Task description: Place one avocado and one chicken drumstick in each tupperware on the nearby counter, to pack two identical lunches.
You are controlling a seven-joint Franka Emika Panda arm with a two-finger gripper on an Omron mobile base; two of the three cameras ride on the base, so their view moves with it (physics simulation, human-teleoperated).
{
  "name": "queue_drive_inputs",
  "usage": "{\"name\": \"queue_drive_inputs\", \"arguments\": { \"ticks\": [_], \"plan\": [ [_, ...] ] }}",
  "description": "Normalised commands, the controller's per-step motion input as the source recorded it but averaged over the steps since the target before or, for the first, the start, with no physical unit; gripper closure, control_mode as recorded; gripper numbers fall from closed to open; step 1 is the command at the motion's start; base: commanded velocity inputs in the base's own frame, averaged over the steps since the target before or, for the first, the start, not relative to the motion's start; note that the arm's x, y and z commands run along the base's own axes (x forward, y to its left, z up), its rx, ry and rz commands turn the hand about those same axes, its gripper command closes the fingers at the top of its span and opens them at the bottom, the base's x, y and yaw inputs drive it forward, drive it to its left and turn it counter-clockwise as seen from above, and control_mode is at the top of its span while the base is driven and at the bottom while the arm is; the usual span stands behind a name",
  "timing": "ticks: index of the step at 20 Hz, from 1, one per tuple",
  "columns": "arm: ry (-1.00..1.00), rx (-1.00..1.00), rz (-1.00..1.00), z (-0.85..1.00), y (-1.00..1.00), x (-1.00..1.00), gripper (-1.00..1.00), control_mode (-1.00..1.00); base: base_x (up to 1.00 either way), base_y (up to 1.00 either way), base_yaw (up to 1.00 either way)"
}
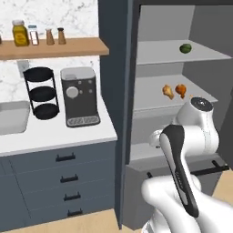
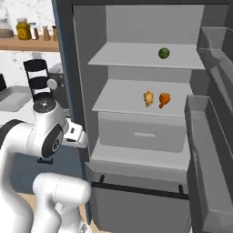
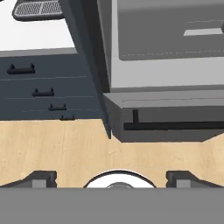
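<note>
A green avocado (image 1: 184,48) (image 2: 164,53) lies on the top shelf of the open fridge. On the shelf below it lie two chicken drumsticks, a pale one (image 1: 168,92) (image 2: 149,98) and an orange one (image 1: 181,90) (image 2: 164,99). The white counter (image 1: 54,132) runs left of the fridge, over dark drawers (image 3: 39,83). The tupperware is out of view. My gripper (image 3: 111,179) is open and holds nothing. It hangs low in front of the fridge, well below both shelves, and looks down at the wooden floor and the fridge's bottom drawer (image 3: 175,126).
A coffee machine (image 1: 80,96), a black three-tier rack (image 1: 42,93) and a sink (image 1: 12,117) occupy the counter. A wooden wall shelf (image 1: 54,45) carries jars. The fridge door (image 2: 211,136) stands open at the right with its bins. A grey drawer (image 2: 143,132) sits under the drumstick shelf.
</note>
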Motion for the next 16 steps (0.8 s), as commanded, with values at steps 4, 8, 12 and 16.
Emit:
{"name": "queue_drive_inputs", "arguments": {
  "ticks": [4, 8, 12, 16],
  "plan": [
    [0.00, 0.00, 0.00, 0.00, 0.00, 0.00, -1.00, 1.00, 0.20, -0.71, -0.19],
    [0.00, 0.00, 0.00, 0.00, 0.00, 0.00, -1.00, 1.00, 0.29, -0.50, -0.20],
    [0.00, 0.00, 0.00, 0.00, 0.00, 0.00, -1.00, 1.00, 0.36, -0.10, -0.11],
    [0.00, 0.00, 0.00, 0.00, 0.00, 0.00, -1.00, 1.00, 0.51, 0.03, -0.04]
  ]
}}
